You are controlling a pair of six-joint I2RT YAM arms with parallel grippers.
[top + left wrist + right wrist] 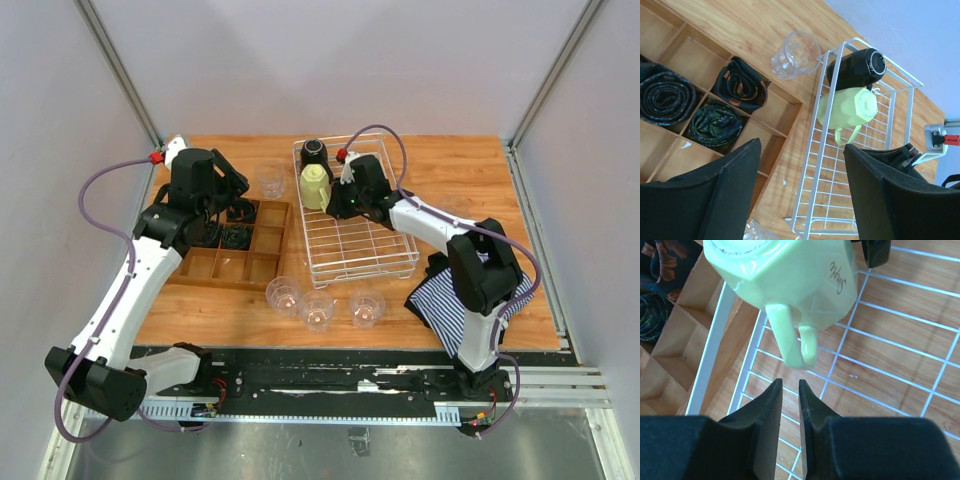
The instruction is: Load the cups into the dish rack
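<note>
The white wire dish rack (385, 262) holds two cups at its far left corner: a black mug (315, 150) and a pale yellow-green mug (315, 187), both upside down. My right gripper (790, 385) hovers inside the rack just short of the green mug's (790, 280) handle, its jaws a narrow gap apart with nothing between them. My left gripper (802, 150) is wide open and empty above the back edge of the wooden tray (785, 127). One clear tumbler (795, 54) stands behind the tray. Three more (284, 295) (319, 309) (366, 308) stand near the front.
The brown wooden compartment tray (270, 265) left of the rack holds rolled dark ties (715, 125). A striped blue-and-white cloth (440, 300) lies at the right under the right arm. Grey walls close in the table on three sides.
</note>
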